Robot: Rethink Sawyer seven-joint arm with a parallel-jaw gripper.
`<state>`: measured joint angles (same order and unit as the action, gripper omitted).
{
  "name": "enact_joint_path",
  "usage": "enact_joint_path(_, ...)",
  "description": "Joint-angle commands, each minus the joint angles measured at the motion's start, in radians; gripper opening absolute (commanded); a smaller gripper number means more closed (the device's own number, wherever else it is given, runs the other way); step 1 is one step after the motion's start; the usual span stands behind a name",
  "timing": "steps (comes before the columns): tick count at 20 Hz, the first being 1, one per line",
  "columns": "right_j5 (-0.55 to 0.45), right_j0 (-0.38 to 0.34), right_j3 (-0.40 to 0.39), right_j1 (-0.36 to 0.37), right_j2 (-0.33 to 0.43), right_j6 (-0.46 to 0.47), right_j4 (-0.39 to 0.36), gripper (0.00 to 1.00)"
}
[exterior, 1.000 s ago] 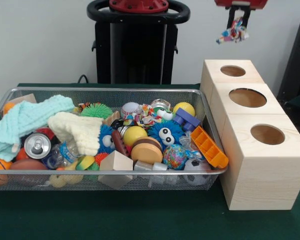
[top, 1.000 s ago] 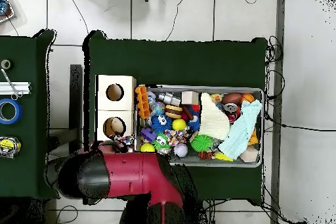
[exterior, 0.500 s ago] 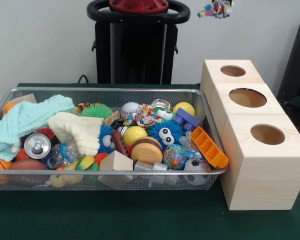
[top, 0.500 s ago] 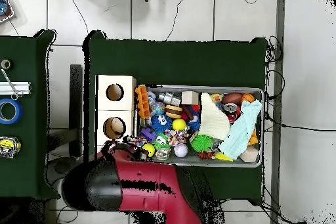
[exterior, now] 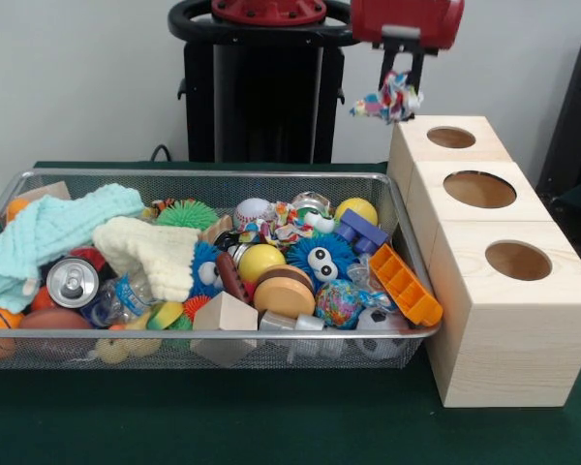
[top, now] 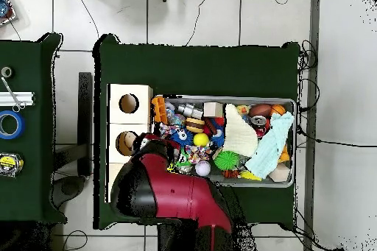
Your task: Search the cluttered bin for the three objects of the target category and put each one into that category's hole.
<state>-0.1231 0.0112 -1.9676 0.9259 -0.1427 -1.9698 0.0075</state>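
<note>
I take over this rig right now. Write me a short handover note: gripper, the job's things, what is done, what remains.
Gripper: shut on a multicoloured rope toy, held in the air above the bin's right end, just beside the wooden cube.
The bin is full of toys, balls and cloths.
The hole, smallest of three, is at the far end of the cube; nothing shows inside it.
Done: rope toy picked up.
Left: probably move it over the smallest hole and release, then search for further target objects.

Green table (exterior: 271,426): bin (exterior: 174,176), wood cube (exterior: 508,334) touching.
</note>
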Motion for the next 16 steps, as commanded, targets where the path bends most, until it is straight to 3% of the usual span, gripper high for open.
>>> enact_joint_path(1, 0.093, -0.019, -0.13, -0.151, 0.09, -0.219, 0.022, 0.0)
enact_joint_path(10, 0.072, 0.005, -0.145, -0.133, 0.087, -0.215, 0.058, 0.0)
enact_joint_path(16, -0.117, 0.1, -0.15, -0.015, 0.027, -0.236, 0.124, 0.0)
